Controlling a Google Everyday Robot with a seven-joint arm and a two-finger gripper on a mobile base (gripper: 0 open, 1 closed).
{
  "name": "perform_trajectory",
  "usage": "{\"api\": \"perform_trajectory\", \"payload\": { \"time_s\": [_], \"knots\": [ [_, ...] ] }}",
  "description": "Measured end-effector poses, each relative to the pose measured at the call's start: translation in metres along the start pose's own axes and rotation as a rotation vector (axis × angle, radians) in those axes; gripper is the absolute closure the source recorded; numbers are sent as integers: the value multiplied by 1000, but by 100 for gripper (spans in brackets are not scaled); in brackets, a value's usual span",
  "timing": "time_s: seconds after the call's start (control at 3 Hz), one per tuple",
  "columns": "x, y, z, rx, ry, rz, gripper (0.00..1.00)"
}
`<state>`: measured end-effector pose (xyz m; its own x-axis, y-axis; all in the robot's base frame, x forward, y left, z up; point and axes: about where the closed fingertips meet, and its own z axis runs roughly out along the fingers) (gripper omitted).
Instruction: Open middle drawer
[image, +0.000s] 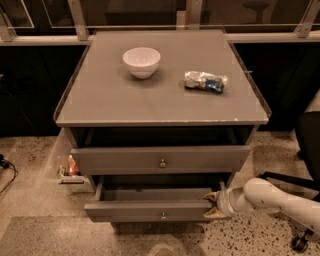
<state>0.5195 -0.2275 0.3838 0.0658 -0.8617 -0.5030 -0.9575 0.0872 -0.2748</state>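
The grey cabinet shows two drawer fronts, each with a small round knob. The upper one (161, 160) stands slightly out under the tabletop. The middle drawer (150, 210) below it is pulled out further, and its dark inside shows. My gripper (214, 205), on a white arm coming from the right, is at the right end of the middle drawer's front. One tan finger sits above the front panel and one below it, closed on its edge. The bottom drawer is hidden under the middle one.
A white bowl (141, 61) and a crumpled snack bag (205, 81) lie on the cabinet top (160, 105). A small red item (71, 167) sits in a clear bin at the cabinet's left side. A chair base (300, 240) is at the right.
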Motion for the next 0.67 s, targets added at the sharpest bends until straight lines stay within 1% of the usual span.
{"api": "perform_trajectory", "payload": {
  "time_s": [0.33,0.67],
  "knots": [
    [-5,-1,-6,21,-1,12,100],
    [-5,-1,-6,21,-1,12,81]
  ]
}}
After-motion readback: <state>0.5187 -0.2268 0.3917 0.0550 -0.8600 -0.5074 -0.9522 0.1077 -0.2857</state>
